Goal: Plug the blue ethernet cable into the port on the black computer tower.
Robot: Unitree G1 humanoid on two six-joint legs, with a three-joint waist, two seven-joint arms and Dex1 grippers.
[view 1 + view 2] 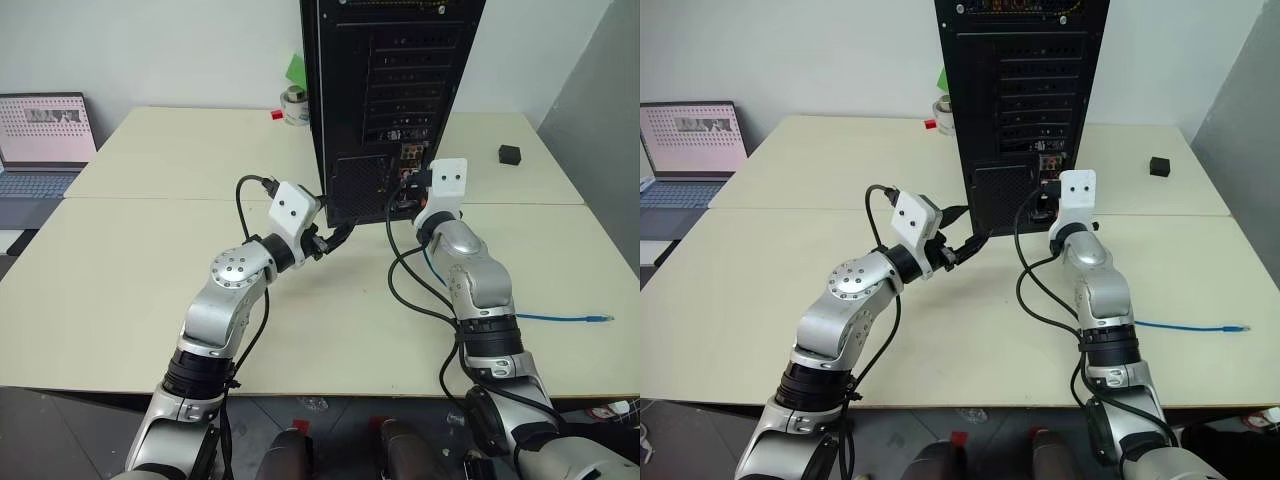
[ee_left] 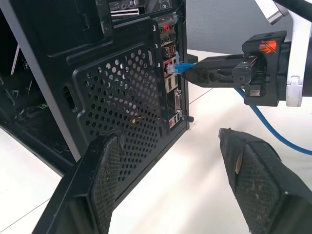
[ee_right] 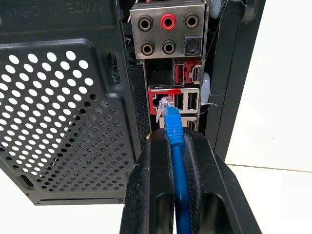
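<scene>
You see the black computer tower [image 1: 385,100] standing upright on the cream desk [image 1: 130,290], its rear panel turned toward the robot, with the mesh grille [image 3: 63,122] low on the panel and the column of ports just beside it. The right gripper [image 3: 173,139] has its fingers [image 3: 151,185] pressed together on the blue ethernet cable [image 3: 179,190], just behind the plug. The clear plug [image 3: 166,108] is at the mouth of the port in the red-framed block [image 3: 173,100]; you cannot tell from these views whether it is fully seated. In the left wrist view, the same plug [image 2: 176,68] sits against the port column, and the cable runs down behind the right gripper [image 2: 195,75] toward the desk. The rest of the cable lies on the desk on the robot's right side, and its other end [image 1: 600,319] rests near the desk edge. The left gripper [image 2: 170,183] hangs near the lower corner of the tower, its fingers [image 2: 97,180] spread wide with nothing between them. A small black cube [image 1: 510,154] sits to the right of the tower, well apart from it. At the far left, a laptop [image 1: 40,140] stands open, and a roll of tape [image 1: 294,105] is behind the tower's left side.
</scene>
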